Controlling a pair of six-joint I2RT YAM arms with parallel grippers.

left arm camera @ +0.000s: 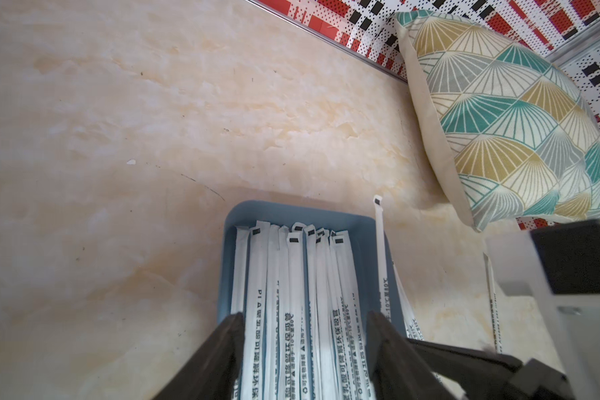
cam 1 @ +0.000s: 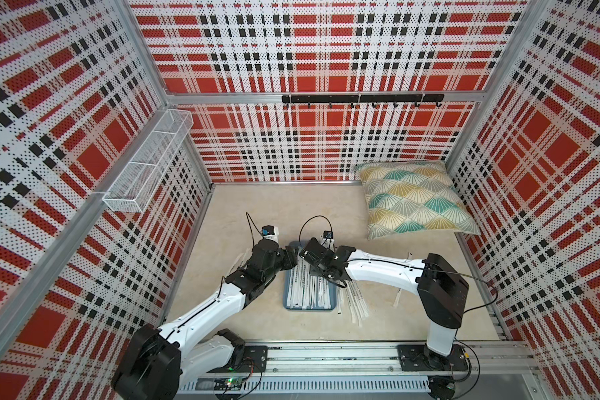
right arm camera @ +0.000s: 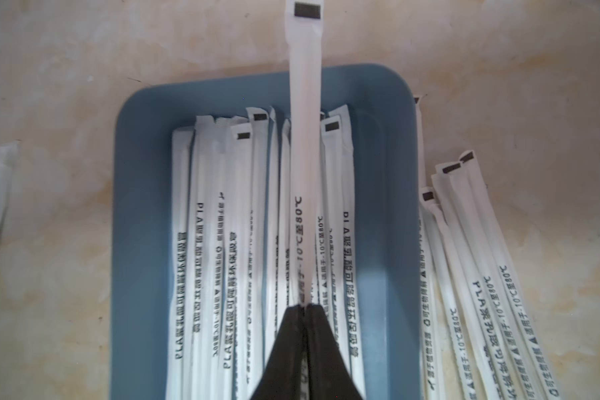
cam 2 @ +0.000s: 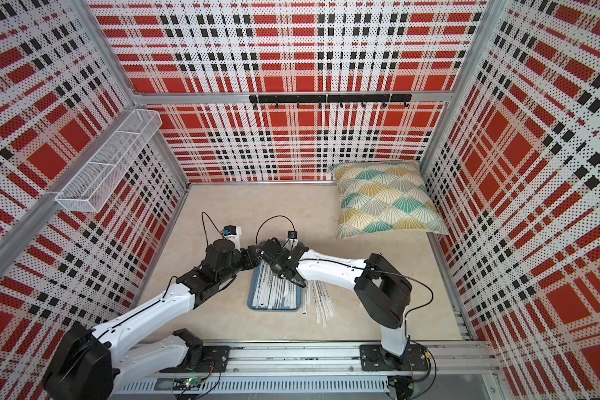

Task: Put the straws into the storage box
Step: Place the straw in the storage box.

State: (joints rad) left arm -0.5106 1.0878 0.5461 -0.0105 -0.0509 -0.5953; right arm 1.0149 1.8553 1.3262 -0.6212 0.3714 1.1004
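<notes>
Straws (right arm camera: 243,242) in white paper sleeves with black print, most of them lying lengthwise and side by side in the blue storage box (right arm camera: 142,104), which sits on the beige table (left arm camera: 153,121) between the two arms. More loose straws (right arm camera: 465,259) fan out on the table just beside the box on the right arm's side, and a few others (cam 1: 238,263) lie on the left arm's side. Right claw (right arm camera: 305,306) is pinched shut on one held straw (right arm camera: 303,138), gripped partway along its length. That straw runs parallel to those in the box, raised above them, and its far tip sticks out past the box's end rim. Left claw (left arm camera: 305,322) stands open over the box, one finger on either side of the packed straws; it grips nothing, and contact cannot be told. Handling judgement: each straw looks very light, thin and a little springy, and the paper sleeve is likely slick and easy to crush or tear at its flat ends. A mid-length pinch seems best, so neither end droops or swings. Straws lying flat on the table will be hard to get under, and neighbours that touch may come up together. Before letting go, the held straw probably needs pulling back so its tip clears the rim and drops inside. A patterned pillow (left arm camera: 499,121) lies well apart in the far corner.
</notes>
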